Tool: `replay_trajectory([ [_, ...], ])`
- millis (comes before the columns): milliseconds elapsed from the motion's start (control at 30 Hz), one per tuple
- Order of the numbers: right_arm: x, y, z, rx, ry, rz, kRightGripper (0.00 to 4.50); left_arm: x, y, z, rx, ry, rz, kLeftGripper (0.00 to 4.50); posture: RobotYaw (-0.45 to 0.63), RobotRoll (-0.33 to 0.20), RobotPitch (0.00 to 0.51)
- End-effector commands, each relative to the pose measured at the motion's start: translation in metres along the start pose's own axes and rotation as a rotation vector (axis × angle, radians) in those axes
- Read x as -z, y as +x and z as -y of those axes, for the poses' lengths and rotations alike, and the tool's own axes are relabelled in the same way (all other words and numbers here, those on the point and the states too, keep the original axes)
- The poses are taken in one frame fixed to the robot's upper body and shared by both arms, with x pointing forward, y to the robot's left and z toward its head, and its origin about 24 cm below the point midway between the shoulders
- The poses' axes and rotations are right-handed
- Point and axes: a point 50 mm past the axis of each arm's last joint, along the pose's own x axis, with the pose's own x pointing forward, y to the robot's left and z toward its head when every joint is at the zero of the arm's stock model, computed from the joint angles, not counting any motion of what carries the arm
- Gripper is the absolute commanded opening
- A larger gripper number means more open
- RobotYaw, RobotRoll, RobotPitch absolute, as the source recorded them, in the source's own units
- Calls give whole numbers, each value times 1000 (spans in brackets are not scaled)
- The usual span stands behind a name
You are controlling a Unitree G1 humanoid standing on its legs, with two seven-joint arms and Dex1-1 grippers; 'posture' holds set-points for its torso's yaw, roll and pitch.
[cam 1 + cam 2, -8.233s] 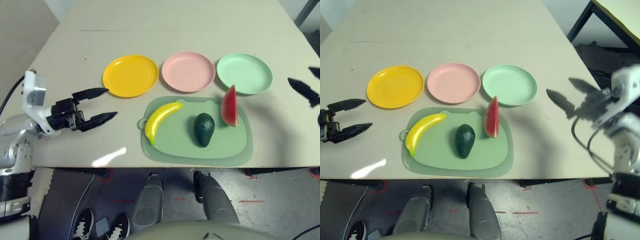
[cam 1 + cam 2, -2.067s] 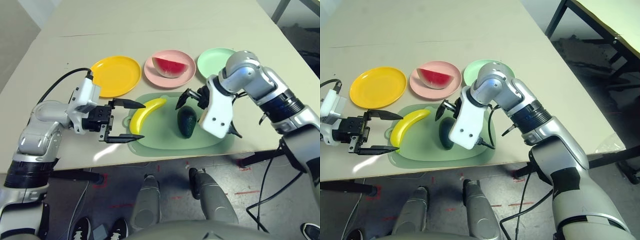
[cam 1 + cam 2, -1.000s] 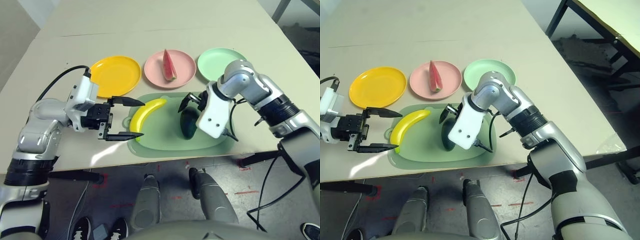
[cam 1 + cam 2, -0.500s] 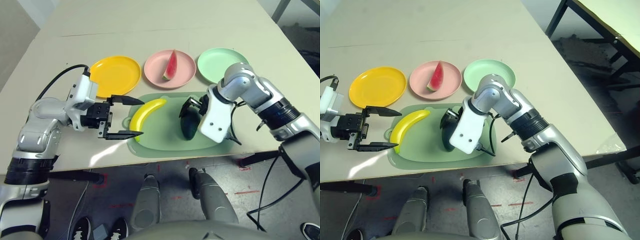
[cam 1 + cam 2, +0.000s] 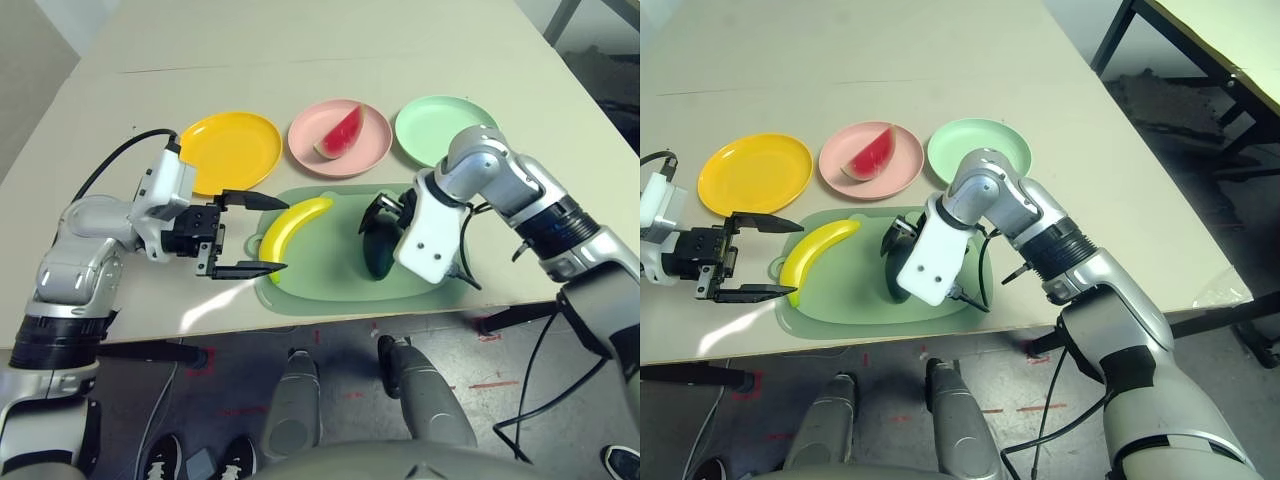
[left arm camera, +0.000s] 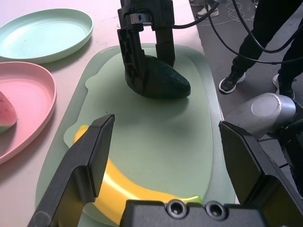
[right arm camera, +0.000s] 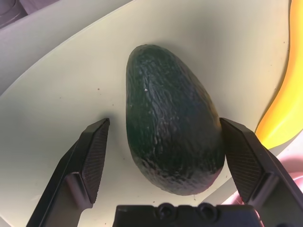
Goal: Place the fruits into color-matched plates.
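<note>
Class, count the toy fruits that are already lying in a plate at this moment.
1. The watermelon wedge lies in the pink plate. The banana and avocado lie on the green mat. None seems hidden.

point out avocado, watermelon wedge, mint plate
avocado point(image 7: 173, 123): right wrist view, middle of its dark skin.
watermelon wedge point(image 5: 340, 131): left eye view, red flesh.
mint plate point(image 5: 432, 120): left eye view, bare centre.

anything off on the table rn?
Nothing stands out. Watermelon wedge sits in the pink plate, banana and avocado lie on the mat. No spills or damage.
</note>
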Motion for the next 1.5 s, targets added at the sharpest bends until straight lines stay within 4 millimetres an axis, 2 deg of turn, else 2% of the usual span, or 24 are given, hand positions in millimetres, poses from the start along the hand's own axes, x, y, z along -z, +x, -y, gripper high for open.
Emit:
replay_trajectory([
  [33,-3,6,-2,-19,17,26,3775,2,-1,-1,0,5,-19,4500,-33,0,215],
  [100,-4,6,-2,-18,29,34,3035,2,-2,-1,0,6,-20,4500,-33,0,215],
  [467,-4,-2,0,-6,86,51,3031,1,-1,-1,-14,-5,1,4500,-39,0,218],
  [600,10,-34,14,69,181,6,3031,-1,0,-5,-69,-20,24,4500,-32,0,220],
  [733,36,-73,29,211,290,-135,3031,-4,-1,-11,-128,-37,25,4500,-26,0,220],
  [833,63,-101,24,310,414,-297,3031,-6,-1,-12,-148,-46,25,4500,-26,0,220],
  [900,77,-111,17,360,482,-382,3031,-6,-1,-12,-154,-50,22,4500,-31,0,220],
  [1033,102,-106,-13,391,608,-520,3031,-4,2,-13,-150,-49,13,4500,-34,0,219],
  [1167,117,-87,-39,403,710,-587,3031,-4,3,-13,-138,-46,4,4500,-36,0,219],
  [1433,125,-67,-50,419,764,-645,3031,-4,-6,-14,-138,-38,-24,4500,-20,0,225],
  [1500,126,-65,-51,423,763,-655,3775,-3,-5,-13,-136,-39,-23,4500,-20,0,225],
])
